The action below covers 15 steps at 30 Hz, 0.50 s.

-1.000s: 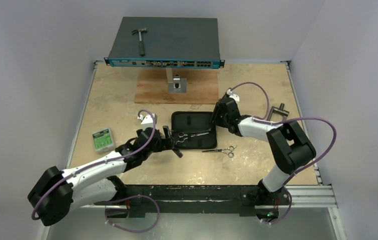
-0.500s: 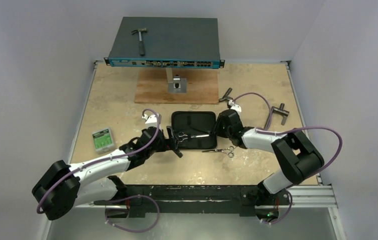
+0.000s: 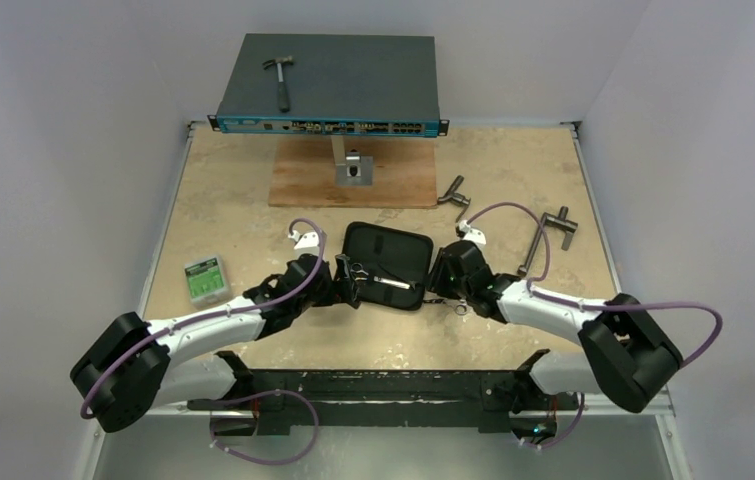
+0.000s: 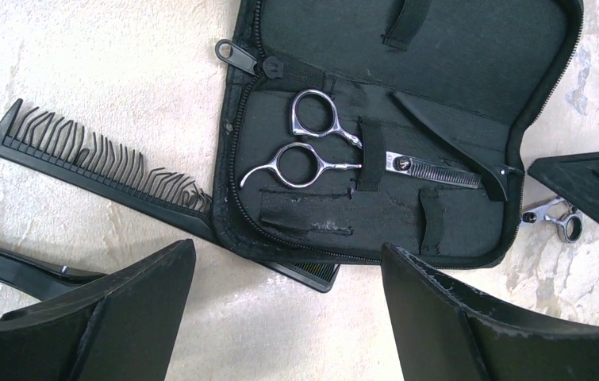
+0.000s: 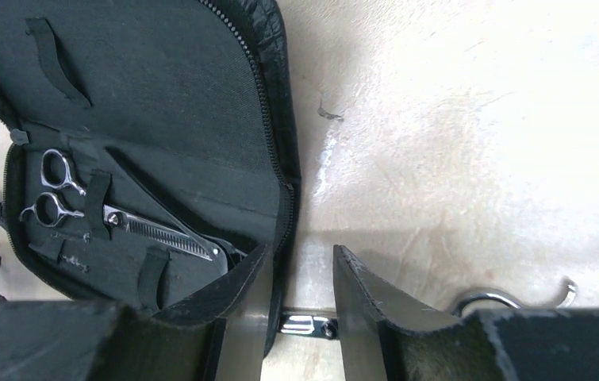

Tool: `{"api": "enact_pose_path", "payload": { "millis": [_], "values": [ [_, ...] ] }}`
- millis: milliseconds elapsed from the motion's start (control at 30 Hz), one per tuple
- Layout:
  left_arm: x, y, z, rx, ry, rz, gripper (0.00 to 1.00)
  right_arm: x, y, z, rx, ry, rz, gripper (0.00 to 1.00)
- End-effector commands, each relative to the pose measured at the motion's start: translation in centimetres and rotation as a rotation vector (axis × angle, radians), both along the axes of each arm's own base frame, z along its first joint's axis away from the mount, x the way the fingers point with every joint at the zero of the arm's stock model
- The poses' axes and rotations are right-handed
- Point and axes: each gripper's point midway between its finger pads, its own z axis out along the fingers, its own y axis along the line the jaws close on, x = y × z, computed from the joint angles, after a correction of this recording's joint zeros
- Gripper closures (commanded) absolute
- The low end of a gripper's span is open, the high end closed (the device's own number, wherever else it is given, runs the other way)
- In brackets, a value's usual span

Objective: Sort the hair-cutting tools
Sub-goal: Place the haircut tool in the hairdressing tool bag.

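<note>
An open black zip case [image 3: 385, 262] lies on the table. One pair of silver scissors [image 4: 320, 155] sits strapped inside it, also seen in the right wrist view [image 5: 105, 214]. A black comb [image 4: 94, 163] lies partly under the case's near-left edge. My left gripper [image 4: 288, 317] is open and empty just at the case's left edge. My right gripper [image 5: 300, 294] is open, straddling the case's right edge and the second scissors [image 5: 305, 325] on the table. Their handle shows in the left wrist view [image 4: 559, 221]. A thin black strip [image 4: 10, 266], perhaps the hair clip, lies at the left.
Two grey T-handled tools [image 3: 455, 190] [image 3: 550, 228] lie at the back right. A green box [image 3: 205, 279] sits at the left. A network switch [image 3: 353, 90] with a hammer [image 3: 279, 78] on it stands on a mount over a wooden board [image 3: 303, 185] at the back.
My right gripper has swung from behind the case's right side forward and down over the loose scissors. The case has turned and shifted a little. My left gripper has edged closer to the case.
</note>
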Motion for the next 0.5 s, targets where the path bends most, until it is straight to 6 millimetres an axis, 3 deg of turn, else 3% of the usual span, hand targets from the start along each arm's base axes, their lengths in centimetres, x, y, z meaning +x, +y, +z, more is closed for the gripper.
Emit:
{"api": "enact_pose_path", "payload": {
  "millis": [0,100,233,467],
  "values": [
    [0.3,-0.1,0.8,-0.032,-0.019,0.024,0.14,1.8,-1.3,4.5,-0.088,-0.107,-0.028,0.65],
    [0.2,0.6,1.5,-0.038,-0.030,0.060,0.14,2.9,-1.0,7.1,-0.165,-0.172,0.063,0.64],
    [-0.4,1.7,1.5,-0.034,-0.012,0.098,0.15,3.4,0.6,8.0,-0.253,-0.187,0.226,0.65],
    [-1.3,2.3,1.4,-0.058,-0.011,0.095,0.16,1.7,4.9,5.4,-0.376,-0.114,0.520,0.70]
  ]
}}
